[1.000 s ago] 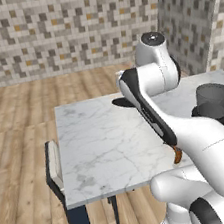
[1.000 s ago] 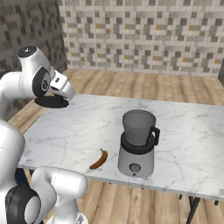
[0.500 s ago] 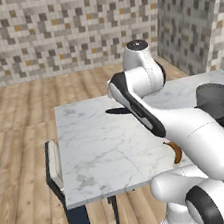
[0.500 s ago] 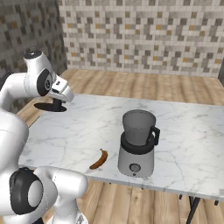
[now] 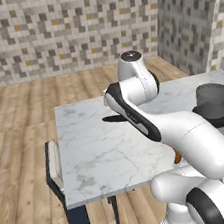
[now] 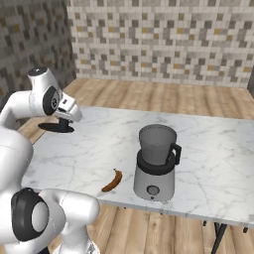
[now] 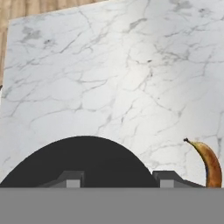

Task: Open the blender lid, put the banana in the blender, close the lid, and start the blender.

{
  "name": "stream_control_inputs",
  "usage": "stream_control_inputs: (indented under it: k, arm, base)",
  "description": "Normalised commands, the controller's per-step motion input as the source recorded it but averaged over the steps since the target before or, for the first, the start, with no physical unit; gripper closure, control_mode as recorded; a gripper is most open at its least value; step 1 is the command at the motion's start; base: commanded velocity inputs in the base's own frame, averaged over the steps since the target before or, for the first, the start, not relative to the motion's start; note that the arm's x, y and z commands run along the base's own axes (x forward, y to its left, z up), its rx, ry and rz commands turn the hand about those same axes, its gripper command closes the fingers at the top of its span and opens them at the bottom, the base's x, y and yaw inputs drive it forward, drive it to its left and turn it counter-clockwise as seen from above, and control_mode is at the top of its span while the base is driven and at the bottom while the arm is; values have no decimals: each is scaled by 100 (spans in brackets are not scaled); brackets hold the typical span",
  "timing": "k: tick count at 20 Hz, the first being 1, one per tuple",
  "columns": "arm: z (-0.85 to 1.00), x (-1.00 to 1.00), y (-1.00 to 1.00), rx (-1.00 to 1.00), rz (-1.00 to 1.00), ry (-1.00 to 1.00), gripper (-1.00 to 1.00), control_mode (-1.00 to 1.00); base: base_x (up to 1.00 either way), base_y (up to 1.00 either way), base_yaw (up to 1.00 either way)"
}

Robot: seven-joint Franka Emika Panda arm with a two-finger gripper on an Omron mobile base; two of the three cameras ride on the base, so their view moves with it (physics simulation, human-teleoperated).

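Observation:
The blender (image 6: 156, 168) stands near the marble table's front edge, its dark jar open at the top; it also shows at the right as the blender (image 5: 213, 107). The black blender lid (image 6: 55, 127) hangs low over the table's left part, and my gripper (image 6: 63, 120) is shut on it from above. In the hand view the lid (image 7: 83, 162) spreads as a black disc under my gripper (image 7: 120, 179). I cannot tell whether the lid touches the marble. The banana (image 6: 112, 180) lies left of the blender base, also seen as the banana (image 7: 209, 162) and the banana (image 5: 177, 156).
The marble table (image 6: 208, 144) stands on a wood floor with mosaic walls behind. A chair (image 5: 53, 167) is pushed against the table's left side. Bare marble stretches between the lid and the blender.
The arm has swung left and lowered, carrying the lid down toward the table's left part. The blender and banana have not moved.

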Motion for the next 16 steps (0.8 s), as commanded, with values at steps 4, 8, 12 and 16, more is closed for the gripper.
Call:
stream_control_inputs:
  k: [4, 8, 12, 16]
  arm:
    - [-36, 0, 0, 0, 0, 0, 100, -100]
    - [-45, 4, 0, 0, 0, 0, 100, -100]
    - [-36, 10, 0, 0, 0, 1, 100, -100]
    - [-23, 9, 0, 0, 0, 1, 100, -100]
  base:
    - [0, 0, 0]
    - [0, 0, 0]
    - [0, 0, 0]
    - [0, 0, 0]
